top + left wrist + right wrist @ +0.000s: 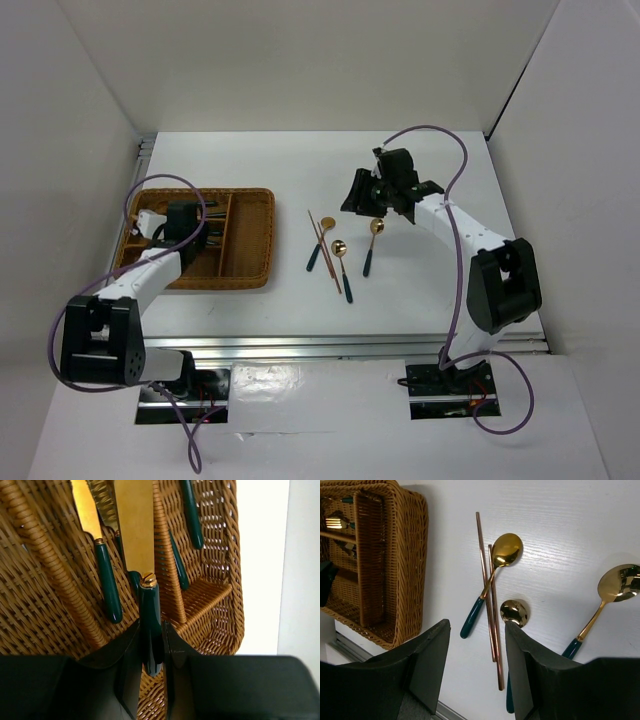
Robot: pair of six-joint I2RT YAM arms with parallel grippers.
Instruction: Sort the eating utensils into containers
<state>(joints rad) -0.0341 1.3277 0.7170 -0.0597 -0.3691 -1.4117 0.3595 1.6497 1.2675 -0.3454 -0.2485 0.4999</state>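
Over tray (220, 555), left of top view: left gripper (150, 652) clamped on knife (142, 555) handle, blade pointing straight away, parallel to dividers (167, 580), above compartment (75, 565) with other knives. Right gripper (477, 650) wide open, empty, over spoons (506, 550), chopsticks (480, 535) centre frame.

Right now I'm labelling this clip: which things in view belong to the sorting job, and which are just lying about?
Job: brown woven wicker tray; other green-handled cutlery inside it; gold-bladed, green-handled knife in the left gripper; three gold spoons with green handles; pair of thin gold chopsticks; open right gripper.
Not part of it: purple cables; white table.
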